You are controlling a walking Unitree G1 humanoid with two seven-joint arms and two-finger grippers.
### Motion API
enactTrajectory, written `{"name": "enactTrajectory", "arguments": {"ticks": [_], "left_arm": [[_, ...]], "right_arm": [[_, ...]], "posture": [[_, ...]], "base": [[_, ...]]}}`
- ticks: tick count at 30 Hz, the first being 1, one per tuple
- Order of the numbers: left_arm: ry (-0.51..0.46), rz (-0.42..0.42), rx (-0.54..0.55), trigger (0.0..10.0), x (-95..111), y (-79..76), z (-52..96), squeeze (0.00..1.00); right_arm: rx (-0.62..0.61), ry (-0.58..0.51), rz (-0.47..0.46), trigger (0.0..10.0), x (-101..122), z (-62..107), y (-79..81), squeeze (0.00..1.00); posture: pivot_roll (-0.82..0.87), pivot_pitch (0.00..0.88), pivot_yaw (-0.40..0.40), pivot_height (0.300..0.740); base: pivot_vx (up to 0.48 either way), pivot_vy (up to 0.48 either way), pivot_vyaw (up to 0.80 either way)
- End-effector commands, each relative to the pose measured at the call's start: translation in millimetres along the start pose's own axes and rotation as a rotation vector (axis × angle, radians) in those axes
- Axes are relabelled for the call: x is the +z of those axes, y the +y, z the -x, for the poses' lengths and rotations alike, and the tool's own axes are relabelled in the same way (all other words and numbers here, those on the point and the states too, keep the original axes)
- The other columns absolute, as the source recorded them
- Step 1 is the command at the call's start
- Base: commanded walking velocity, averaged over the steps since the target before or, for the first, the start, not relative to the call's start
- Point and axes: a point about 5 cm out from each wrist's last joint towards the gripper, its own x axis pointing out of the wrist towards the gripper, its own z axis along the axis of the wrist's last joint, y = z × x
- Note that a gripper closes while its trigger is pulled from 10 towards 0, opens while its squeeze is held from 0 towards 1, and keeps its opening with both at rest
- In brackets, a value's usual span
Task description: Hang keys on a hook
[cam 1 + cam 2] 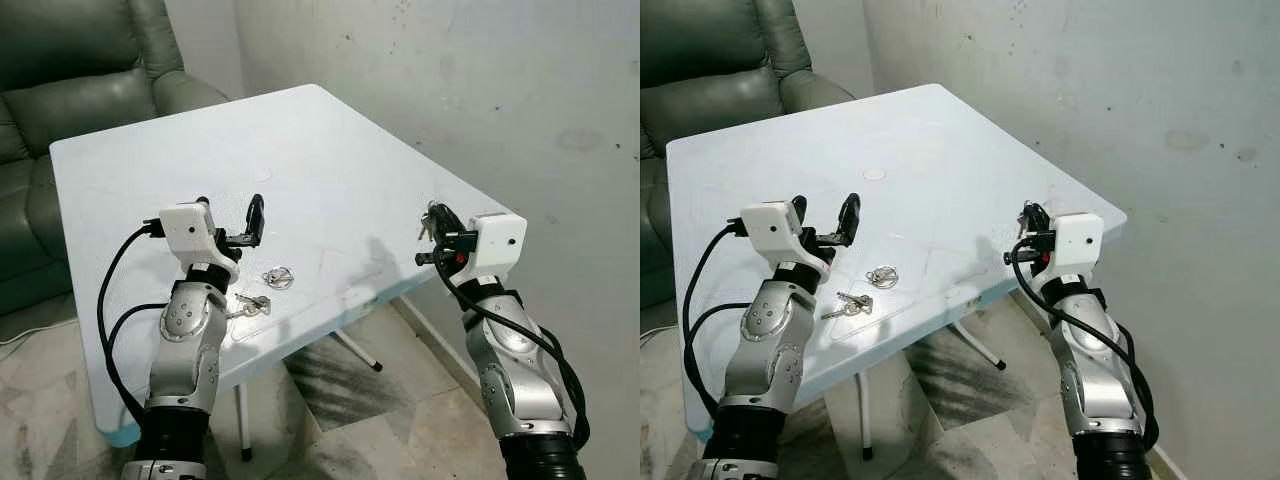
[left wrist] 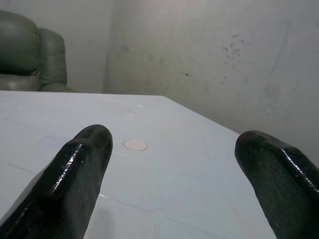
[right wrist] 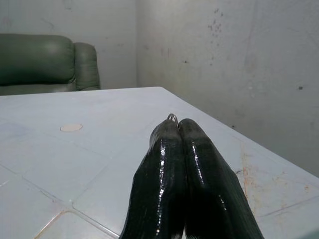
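Observation:
Two bunches of keys lie on the white table [image 1: 330, 150] near its front edge: one on a metal ring [image 1: 279, 276] and, closer to me, another. My left gripper [image 1: 230, 212] hovers open just behind and left of them, with nothing between its fingers [image 2: 82, 164]. My right gripper [image 1: 437, 225] is held above the table's right front corner. Its fingers are pressed together on a small metal key ring [image 3: 172, 117] that pokes out at the tips. A bit of metal hangs beside them [image 1: 427, 226].
A green armchair [image 1: 70, 80] stands behind the table on the left. A stained grey wall [image 1: 480, 90] runs close along the table's right side. A round mark [image 1: 261, 175] sits mid-table. Folding table legs [image 1: 355, 350] stand on the tiled floor.

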Motion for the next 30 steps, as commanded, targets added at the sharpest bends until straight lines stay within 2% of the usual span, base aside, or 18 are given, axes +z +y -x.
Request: {"name": "enactTrajectory", "arguments": {"ticks": [1,8,12,16,30], "left_arm": [[-0.009,-0.006,-0.015,10.0,2.4,-3.8,-3.8,0.0],[-0.014,-0.004,-0.022,10.0,3.2,-4.5,-3.7,0.0],[-0.015,-0.003,-0.024,10.0,3.4,-4.5,-3.9,0.0],[-0.015,0.05,0.004,10.0,2.9,-2.3,-4.8,0.0],[-0.012,0.022,0.013,10.0,4.0,-1.5,-3.5,0.0]], "right_arm": [[-0.002,-0.008,0.008,10.0,3.5,-0.6,-1.8,0.0],[0.0,-0.008,0.006,10.0,3.8,-1.0,-0.9,0.0],[0.003,-0.008,0.006,10.0,3.7,-1.2,-0.2,0.0],[0.003,-0.008,0.005,10.0,3.5,-1.2,0.2,0.0],[0.004,-0.005,0.006,10.0,3.0,-0.5,0.1,0.0]], "posture": [[-0.06,0.0,-0.03,0.74],[-0.06,0.0,-0.031,0.74],[-0.06,0.0,-0.031,0.74],[-0.06,0.0,-0.03,0.74],[-0.05,0.0,-0.034,0.74]], "base": [[0.0,0.0,-0.77],[0.0,0.0,-0.78],[0.0,-0.424,-0.78],[0.0,-0.117,-0.78],[0.0,0.0,-0.78]]}}
